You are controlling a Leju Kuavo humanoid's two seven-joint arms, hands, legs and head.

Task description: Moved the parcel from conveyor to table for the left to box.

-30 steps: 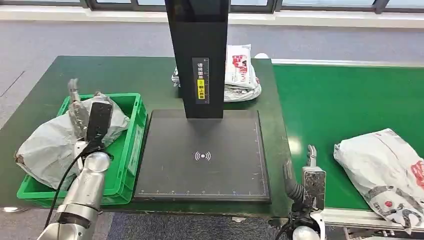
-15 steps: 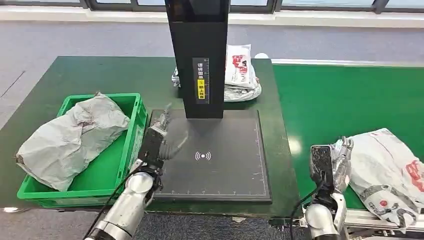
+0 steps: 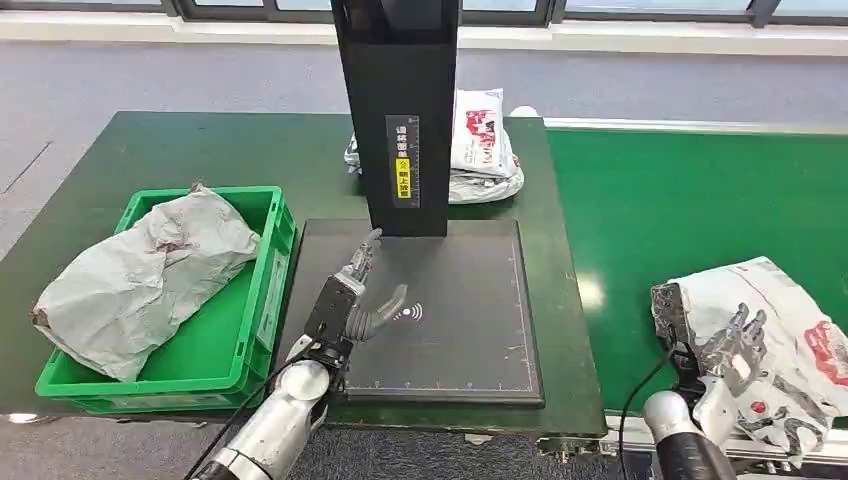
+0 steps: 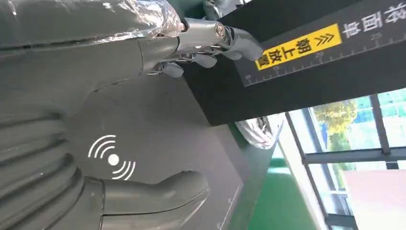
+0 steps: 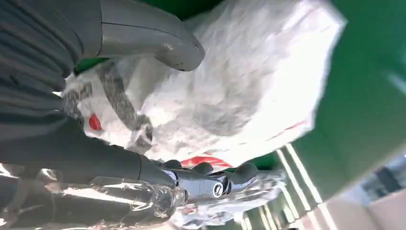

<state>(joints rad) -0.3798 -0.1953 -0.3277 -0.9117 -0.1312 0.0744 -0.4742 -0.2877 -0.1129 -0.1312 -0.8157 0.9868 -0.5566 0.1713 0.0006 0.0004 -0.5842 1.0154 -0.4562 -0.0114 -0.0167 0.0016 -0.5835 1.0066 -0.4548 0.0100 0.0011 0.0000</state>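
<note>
The right robot hand (image 3: 735, 345) hovers fingers-spread over the white parcel (image 3: 790, 330) on the conveyor (image 3: 650, 200) — probably not gripping yet — while the empty left robot hand (image 3: 358, 300) waits open over the desk's scanner pad (image 3: 460, 290).

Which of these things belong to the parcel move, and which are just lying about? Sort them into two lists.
Job in hand:
- white parcel on the conveyor
- right robot hand over that parcel
- left robot hand above the black scan pad
- green box

Lying about:
- grey bag already in the box
- white parcels behind the black post
</note>
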